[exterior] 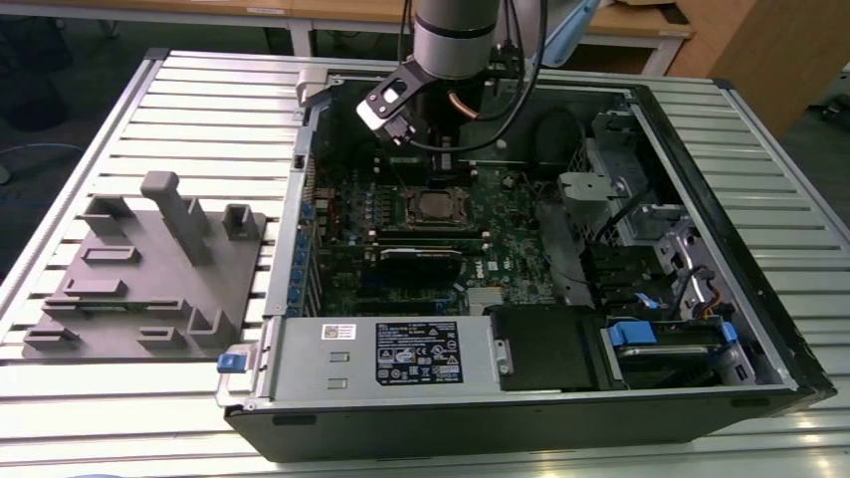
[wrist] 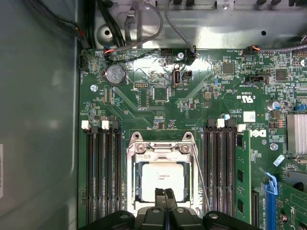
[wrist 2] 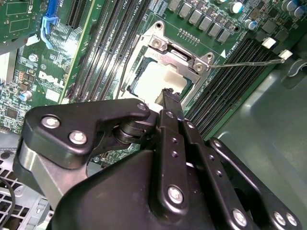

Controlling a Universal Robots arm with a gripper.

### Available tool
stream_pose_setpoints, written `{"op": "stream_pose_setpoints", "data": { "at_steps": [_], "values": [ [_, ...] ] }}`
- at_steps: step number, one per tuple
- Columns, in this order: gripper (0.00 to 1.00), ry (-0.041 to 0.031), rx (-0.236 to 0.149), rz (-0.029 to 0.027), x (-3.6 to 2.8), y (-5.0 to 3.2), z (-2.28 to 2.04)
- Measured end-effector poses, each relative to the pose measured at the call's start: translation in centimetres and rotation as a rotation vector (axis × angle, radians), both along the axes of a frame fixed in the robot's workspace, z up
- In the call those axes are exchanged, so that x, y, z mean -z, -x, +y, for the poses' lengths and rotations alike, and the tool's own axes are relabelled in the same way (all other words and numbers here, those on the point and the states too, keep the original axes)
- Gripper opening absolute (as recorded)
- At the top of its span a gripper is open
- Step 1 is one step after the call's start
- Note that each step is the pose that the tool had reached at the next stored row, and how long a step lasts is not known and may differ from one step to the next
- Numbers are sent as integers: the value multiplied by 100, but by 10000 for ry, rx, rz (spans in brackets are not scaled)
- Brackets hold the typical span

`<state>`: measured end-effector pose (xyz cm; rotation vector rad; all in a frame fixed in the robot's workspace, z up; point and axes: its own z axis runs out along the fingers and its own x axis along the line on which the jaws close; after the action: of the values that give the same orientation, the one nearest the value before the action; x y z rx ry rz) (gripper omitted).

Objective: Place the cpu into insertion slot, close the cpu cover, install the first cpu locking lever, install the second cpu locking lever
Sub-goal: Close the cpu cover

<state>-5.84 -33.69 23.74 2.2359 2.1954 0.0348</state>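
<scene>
The cpu [wrist: 163, 176], a pale silver square, lies in the insertion slot [wrist: 135, 178] on the green motherboard. The cpu cover [wrist: 162, 148], a metal frame, lies flat around it. A thin locking lever [wrist: 201, 175] runs along one side of the socket; in the second wrist view this lever [wrist 2: 249, 61] sticks out away from the frame. My gripper [wrist: 164, 193] is shut with nothing between its black fingers, its tips just over the cpu's near edge. In the second wrist view the fingertips [wrist 2: 169, 96] point at the cpu [wrist 2: 156, 79]. In the exterior view the arm's wrist [exterior: 398, 105] hangs above the socket [exterior: 436, 206].
Black memory slots [wrist: 103, 167] flank the socket on both sides. A blue card clip [wrist: 271, 184] and the grey case wall [wrist: 38, 120] are close by. The white-labelled power supply [exterior: 412, 354] sits at the case's front. A grey fixture [exterior: 146, 269] stands on the slatted table at the exterior view's left.
</scene>
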Motion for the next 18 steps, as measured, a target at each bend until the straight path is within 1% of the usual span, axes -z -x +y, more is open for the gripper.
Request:
{"op": "stream_pose_setpoints", "data": {
  "at_steps": [12,18],
  "values": [
    [11,0,-1,3,36,2,0],
    [11,0,0,3,71,32,0]
  ]
}}
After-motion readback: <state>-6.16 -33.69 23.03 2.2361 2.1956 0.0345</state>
